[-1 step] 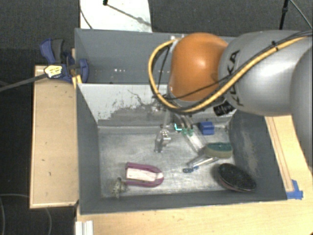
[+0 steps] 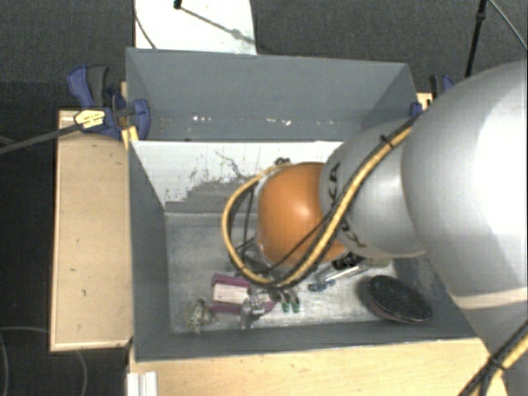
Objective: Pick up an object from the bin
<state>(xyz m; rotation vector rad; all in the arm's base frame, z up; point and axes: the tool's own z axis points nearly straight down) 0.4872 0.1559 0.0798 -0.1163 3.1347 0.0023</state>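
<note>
- The tool [image 2: 256, 304] is low in the bin [image 2: 153, 246], well left of the disc [image 2: 398, 298], under the arm's orange cover [image 2: 289, 209] and its cables [image 2: 235, 246].
- Tool state: cannot be told. The cover and cables hide the working end, so neither a released nor a clenched condition can be confirmed.
- Nearest thing: a small purple-and-white block [image 2: 229, 291], lying flat on the bin floor, far left of the disc and just beside the tool. Whether the tool touches it cannot be told.
- Other things: green bits [image 2: 289, 305] left of the disc, just past the tool. A thin blue-and-silver rod [image 2: 330, 277] lies nearer the disc, up and to its left. A grey scrap [image 2: 196, 310] lies furthest left of the disc.
- Handling, judged: the block looks light and stiff, with flat faces. It should take a firm pinch without damage.
- Grip point, judged: across the two long flat sides at mid-length, so the block does not swing.
- Risk, judged: the smooth faces may slip in a shallow pinch, and the green bits may be caught with it.
- The disc is flat, dark and round. It sits low on the floor and offers little edge to pinch.
</note>
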